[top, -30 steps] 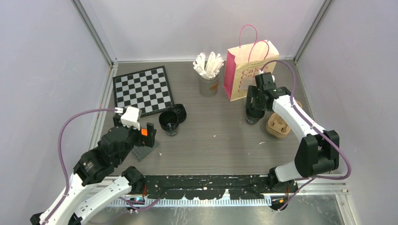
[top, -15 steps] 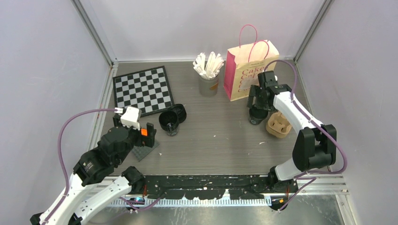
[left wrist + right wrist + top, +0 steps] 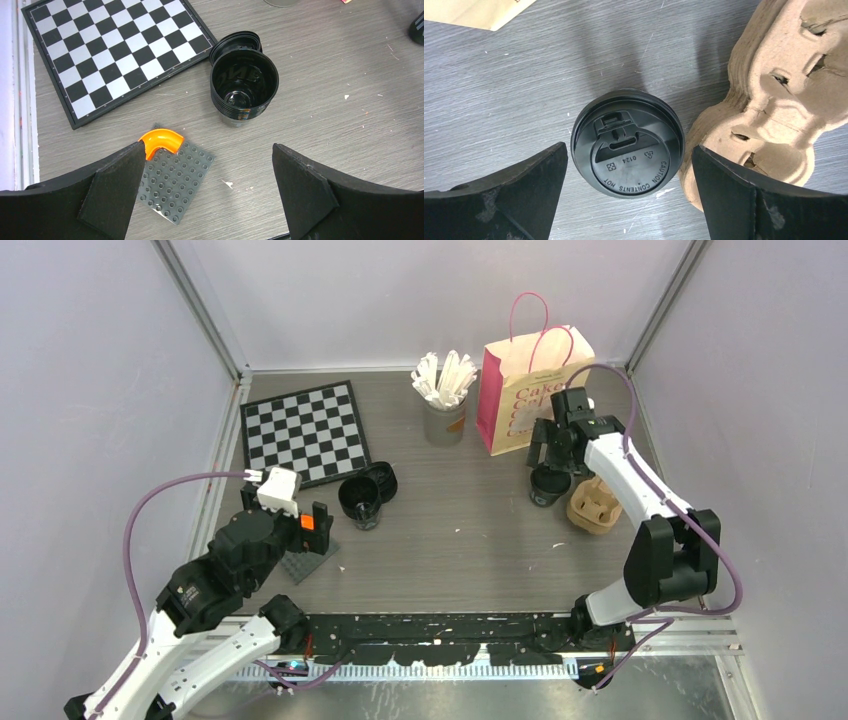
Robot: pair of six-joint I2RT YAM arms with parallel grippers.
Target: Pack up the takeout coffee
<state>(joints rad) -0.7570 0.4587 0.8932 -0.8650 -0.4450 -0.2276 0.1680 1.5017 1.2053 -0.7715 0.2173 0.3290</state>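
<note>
grey wood-grain table (image 3: 460, 540) carries the pink paper bag (image 3: 530, 390) at rear right. right gripper (image 3: 630, 150), jaws wide and empty, hangs directly above the upright lidded coffee cup (image 3: 546, 487), just beside the pulp carrier (image 3: 769, 100). left gripper (image 3: 205, 165), equally wide, is well apart; the right arm is nearer.

**Left wrist: open cup and board seen past spread fingers**

The left gripper (image 3: 208, 147) is seen with its black fingers (image 3: 112, 192) spread wide and nothing held between them. An uncovered black cup (image 3: 244, 82) is stood upright on the grey wood-grain table (image 3: 330, 110). A black lid (image 3: 234, 41) is laid just behind it, partly hidden. A black-and-white chessboard (image 3: 117, 55) is placed at upper left, near the cup. A grey studded baseplate (image 3: 175, 185) is laid below, with an orange curved piece (image 3: 162, 141) at its top corner.
</note>
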